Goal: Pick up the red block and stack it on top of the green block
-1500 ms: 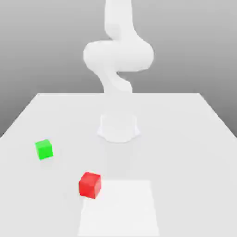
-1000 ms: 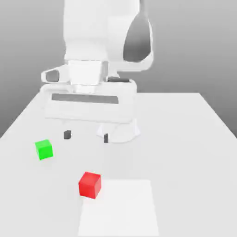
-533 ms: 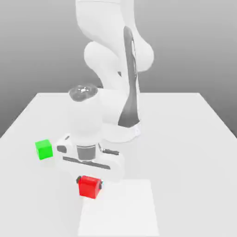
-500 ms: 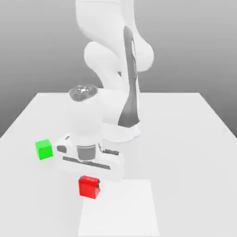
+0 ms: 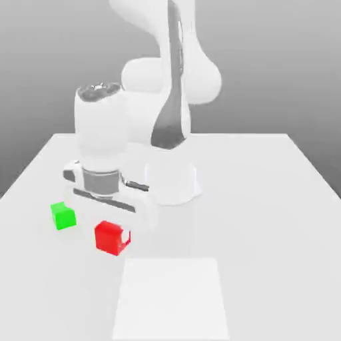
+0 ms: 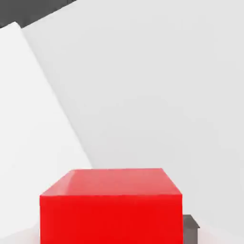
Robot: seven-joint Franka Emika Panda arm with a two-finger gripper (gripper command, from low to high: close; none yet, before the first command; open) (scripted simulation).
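Near the bench's middle, toward the exterior view's left: the red block (image 5: 110, 238), pinched in the claw (image 5: 112, 238) and lifted clear of the bench (image 5: 266, 220). Just beside it, closer to the left edge and apart from it: the green block (image 5: 63, 216), resting flat on the bench. In the hand view: the red block (image 6: 110, 206) close under the camera, a dark fingertip (image 6: 189, 228) pressed against one side face.

Step in hand, as a judgement: carrying the red block over to the green one. To do it well:
- Keep the pinch firm and the block level, no tilt during travel.
- Hold enough height to pass above the green block's top, not into its side.
- Centre carefully before going down, since the green block seems slightly smaller and gives little margin.
- Turn the wrist so that the faces of both blocks line up.
- Lower slowly and release only once the red block sits flat on the green top; then lift straight up.

Compared with half a second ago: then, the red block on the bench nearer the front, claw just closing around it. Now, raised and shifted toward the green block, the wrist higher and further to the exterior view's left. Green block unmoved.
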